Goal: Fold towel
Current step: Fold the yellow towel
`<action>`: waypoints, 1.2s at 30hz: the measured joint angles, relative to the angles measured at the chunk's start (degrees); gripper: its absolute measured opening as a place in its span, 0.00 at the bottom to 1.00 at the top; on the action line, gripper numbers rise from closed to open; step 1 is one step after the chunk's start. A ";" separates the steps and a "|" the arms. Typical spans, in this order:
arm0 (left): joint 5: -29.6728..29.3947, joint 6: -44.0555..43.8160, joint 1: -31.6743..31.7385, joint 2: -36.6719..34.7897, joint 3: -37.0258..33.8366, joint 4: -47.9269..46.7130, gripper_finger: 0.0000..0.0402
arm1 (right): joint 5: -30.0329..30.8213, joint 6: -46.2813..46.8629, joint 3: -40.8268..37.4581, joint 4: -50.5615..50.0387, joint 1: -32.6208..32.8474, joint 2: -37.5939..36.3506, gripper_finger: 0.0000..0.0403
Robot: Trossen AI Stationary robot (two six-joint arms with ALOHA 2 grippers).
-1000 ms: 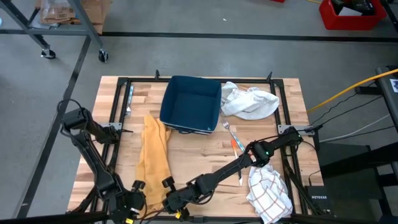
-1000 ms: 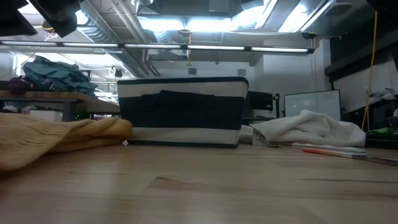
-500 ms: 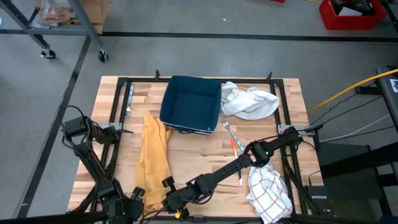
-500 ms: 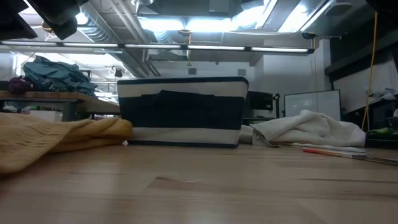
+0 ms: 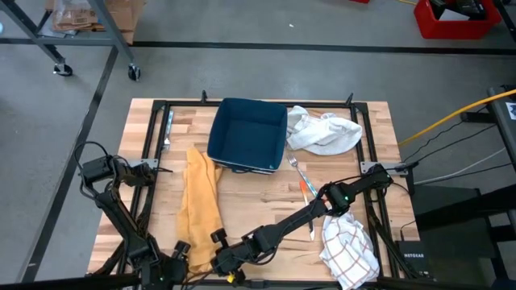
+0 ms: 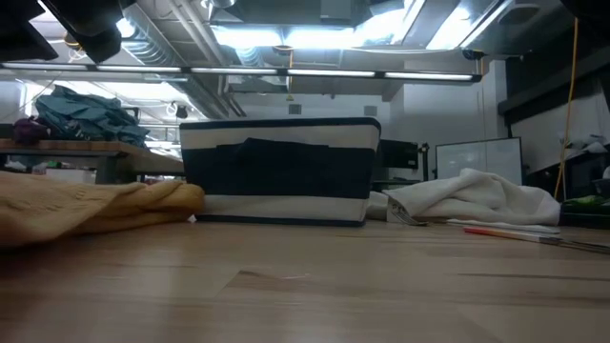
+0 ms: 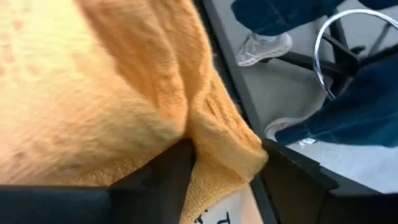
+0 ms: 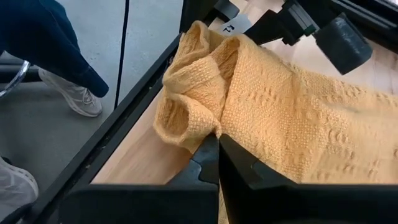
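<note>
The towel [image 5: 200, 208] lies bunched lengthwise on the table's [image 5: 258, 193] left half, long axis front to back, fold not yet complete, with the right end effector [image 8: 217, 144] clamped on its near corner and the left end effector [image 7: 227, 163] spread astride its near edge.
</note>
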 joint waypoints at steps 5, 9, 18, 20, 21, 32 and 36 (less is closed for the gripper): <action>-1.14 -5.83 0.02 0.09 -0.19 -0.24 0.26 | -2.54 3.04 0.00 -0.03 0.02 0.00 0.01; -0.94 -10.05 0.00 -0.55 -0.28 0.45 0.06 | -4.04 3.12 0.00 0.04 0.41 0.00 0.01; 0.68 -14.75 -0.10 -7.11 -0.61 -0.07 0.01 | -4.48 3.14 1.23 0.90 1.96 0.02 0.00; 0.59 -15.30 -0.37 -8.80 -0.55 0.19 0.01 | -4.39 3.46 2.26 0.95 2.32 0.02 0.00; 0.57 -15.49 -0.46 -9.63 -0.55 0.17 0.01 | -4.34 3.81 2.85 0.92 2.44 0.02 0.00; -0.38 -16.67 -0.85 -17.35 1.64 -2.17 0.01 | 2.66 5.57 3.43 3.67 3.48 -2.83 0.00; -3.51 -16.02 -0.87 -20.85 2.64 -9.19 0.00 | 7.99 5.48 3.48 3.21 3.34 -4.49 0.00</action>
